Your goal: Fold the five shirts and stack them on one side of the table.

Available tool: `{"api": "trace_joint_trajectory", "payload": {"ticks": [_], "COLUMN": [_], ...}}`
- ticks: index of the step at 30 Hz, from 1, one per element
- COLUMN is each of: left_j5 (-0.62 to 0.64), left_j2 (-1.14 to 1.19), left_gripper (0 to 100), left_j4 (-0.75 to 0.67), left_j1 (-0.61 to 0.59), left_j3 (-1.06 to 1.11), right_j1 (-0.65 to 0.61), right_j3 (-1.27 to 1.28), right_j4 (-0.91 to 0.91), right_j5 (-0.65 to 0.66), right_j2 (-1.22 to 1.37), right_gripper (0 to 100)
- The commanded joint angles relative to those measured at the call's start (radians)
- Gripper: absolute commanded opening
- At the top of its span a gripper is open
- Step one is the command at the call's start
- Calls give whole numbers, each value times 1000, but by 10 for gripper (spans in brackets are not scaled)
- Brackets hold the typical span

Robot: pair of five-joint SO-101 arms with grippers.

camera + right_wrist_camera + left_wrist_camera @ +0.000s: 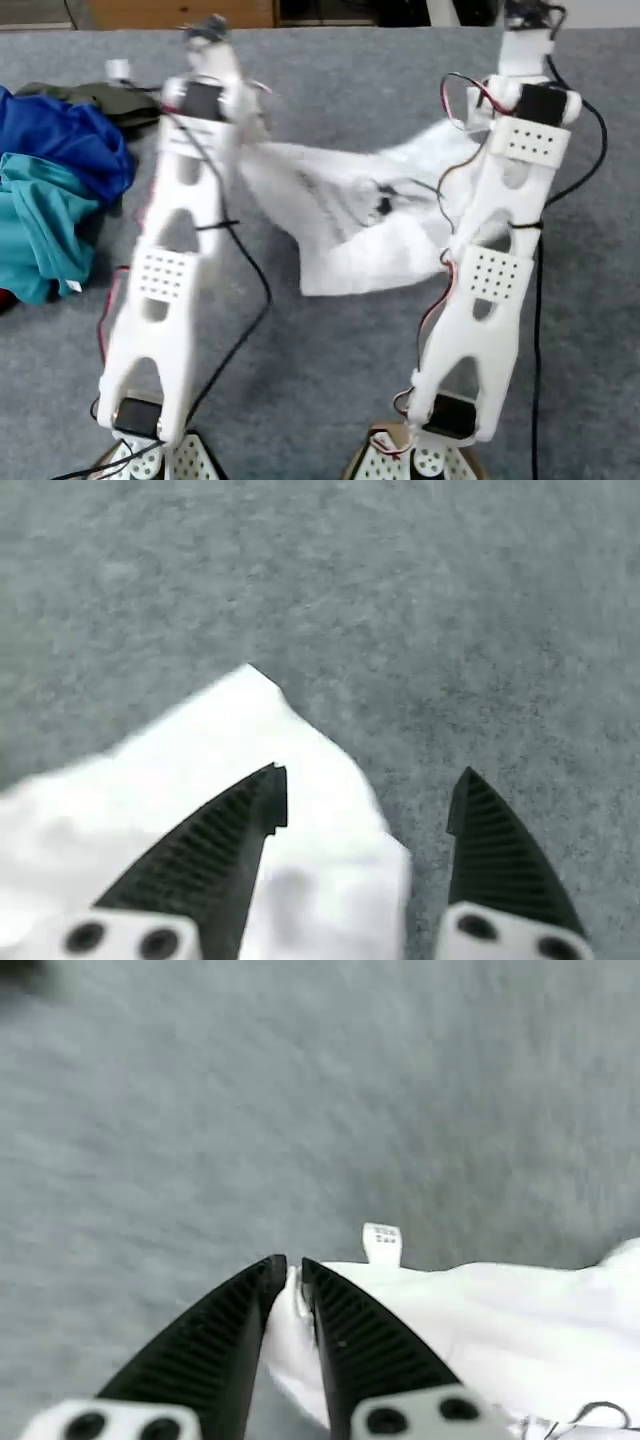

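Nearest us, the bare grey table [330, 380] in front of the two arm bases offers the room we would fold into. Beyond it the white shirt [350, 225] is stretched between the two arms, bunched and creased through its middle (a dark print shows there).

At the far end of the left arm, the left gripper [292, 1265] has its jaws pressed together on a hem of the shirt, just beside a small white label [381, 1243]. The cloth runs from the pinch toward the other arm. The right gripper [370, 775] stands with jaws well apart over a corner of the same shirt, one finger above cloth and the other above bare table, gripping nothing.

We judge the step in hand to be spreading this shirt flat before the first fold. To do it well, we would seat the right gripper deeper over the corner so both fingers bracket cloth. We would then close it firmly and draw the two holds apart evenly, keeping the hem low to the table.

Farther off at the left, a blue shirt [60, 140], a teal shirt [40, 230] and an olive shirt [110, 98] lie heaped, apart from the white one. We would keep the pull clear of them.
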Motion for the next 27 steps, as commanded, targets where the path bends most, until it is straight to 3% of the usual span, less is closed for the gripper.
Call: {"api": "trace_joint_trajectory", "payload": {"ticks": [1, 9, 20, 22, 25, 27], "left_j5": [-31, -84, -87, -87, -87, -89], "left_j2": [-139, -124, 7, 25, 27, 28], "left_gripper": [19, 19, 19, 19, 19, 19], "left_j4": [17, 12, 5, 17, 17, 17], "left_j1": [-98, -124, -129, -132, -147, -150], "left_j3": [-46, 87, 91, 94, 101, 104], "right_j1": [-30, -84, -199, -171, -107, -65], "right_j3": [-25, 59, 211, 217, 211, 226], "right_j4": [41, 167, 147, 166, 167, 169], "right_j5": [54, 57, 51, 51, 55, 74], "right_j2": [-81, 10, 160, 188, 189, 180], "right_gripper": [263, 263, 257, 193, 13, 26]}}
